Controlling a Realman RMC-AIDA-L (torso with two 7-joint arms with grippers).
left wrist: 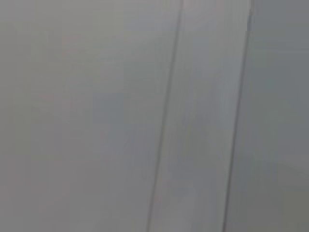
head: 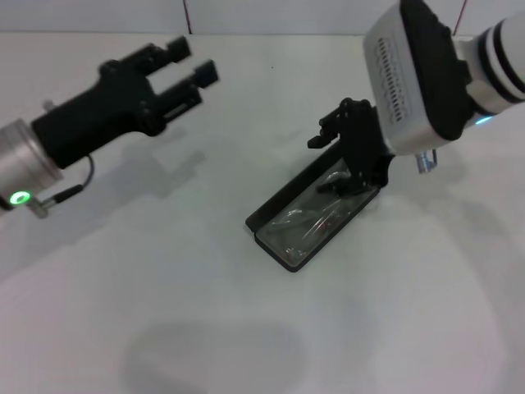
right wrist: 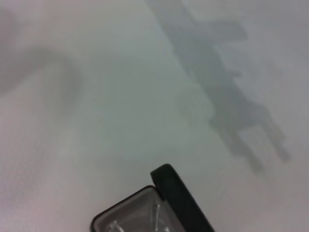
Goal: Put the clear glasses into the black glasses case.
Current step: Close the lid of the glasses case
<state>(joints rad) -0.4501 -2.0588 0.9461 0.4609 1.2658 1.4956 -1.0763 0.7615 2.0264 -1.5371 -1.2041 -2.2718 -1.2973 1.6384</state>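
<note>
The black glasses case [head: 283, 256] lies open on the white table, its lid standing along the far-left side. Inside the tray the clear glasses [head: 316, 215] rest lengthwise. My right gripper [head: 330, 160] hovers over the case's far end, open, one finger above the lid edge and the other down at the glasses' end. The right wrist view catches one corner of the case [right wrist: 169, 186] with part of the glasses [right wrist: 157, 217] in its grey lining. Well away at the upper left, my left gripper [head: 195, 59] is raised, open and empty.
The white table [head: 164, 287] stretches around the case, with a wall seam at the back. The left wrist view shows only a pale grey surface with two faint lines.
</note>
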